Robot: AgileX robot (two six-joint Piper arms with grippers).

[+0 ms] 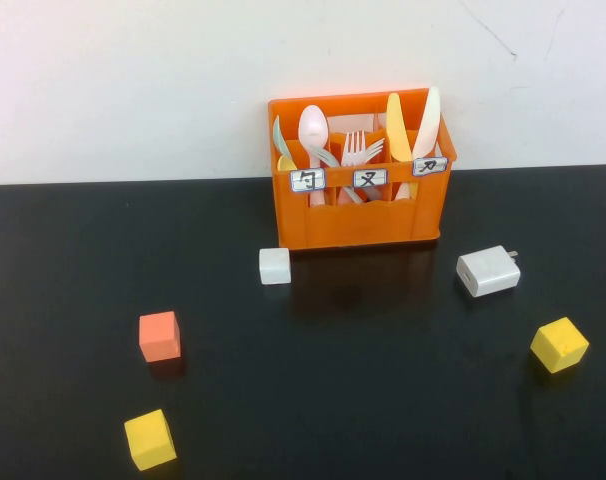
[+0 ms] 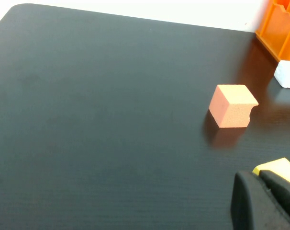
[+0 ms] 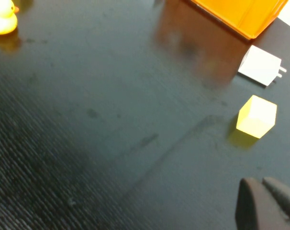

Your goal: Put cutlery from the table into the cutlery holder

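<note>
The orange cutlery holder [image 1: 363, 225] stands at the back of the black table against the wall. It has three labelled compartments: a white spoon [image 1: 314, 128] on the left, a white fork [image 1: 355, 148] in the middle, and a yellow knife [image 1: 397, 128] and a cream knife [image 1: 427, 122] on the right. I see no cutlery lying on the table. Neither arm shows in the high view. My left gripper [image 2: 256, 176] is shut and empty, low over the table by a yellow cube [image 2: 279, 168]. My right gripper [image 3: 261, 183] is shut and empty, near another yellow cube [image 3: 256, 116].
A white block [image 1: 274, 266] lies in front of the holder's left corner and a white charger [image 1: 488, 271] to its right front. An orange cube [image 1: 159, 336] and yellow cubes [image 1: 149, 439] [image 1: 559, 345] sit nearer. A yellow duck [image 3: 2, 19] shows in the right wrist view.
</note>
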